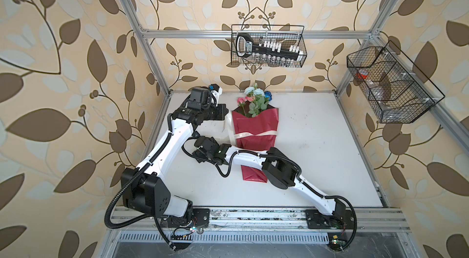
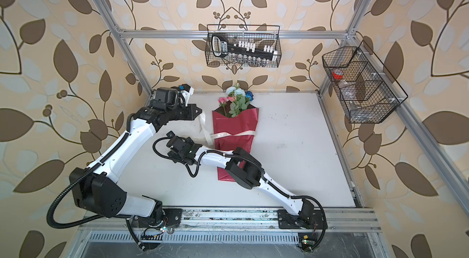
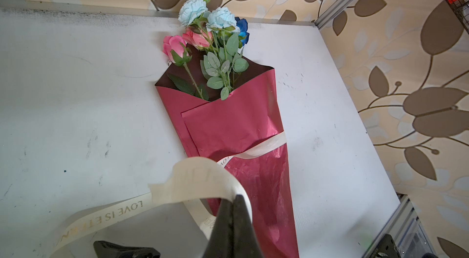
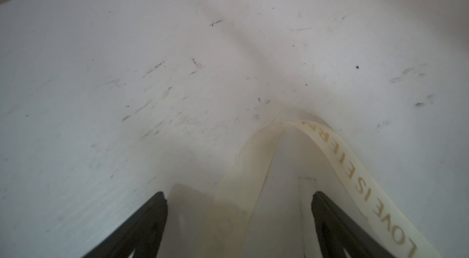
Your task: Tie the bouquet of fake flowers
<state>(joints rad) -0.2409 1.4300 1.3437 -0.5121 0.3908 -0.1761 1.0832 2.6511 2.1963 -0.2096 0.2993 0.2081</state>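
Your left end effector is clamped on the ribbon; your right end effector is apart with a strand between its jaws. The bouquet lies wrapped on the tabletop, so close squarely and pull gently.

walls: beige leaf wallpaper | frame: aluminium | tabletop: white, scuffed | baskets: black wire

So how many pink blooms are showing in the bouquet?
2: outer pink bloom on the bunch's left-arm side; inner pink bloom beside it, next to the pale-blue blooms. More may hide inside the red wrap.
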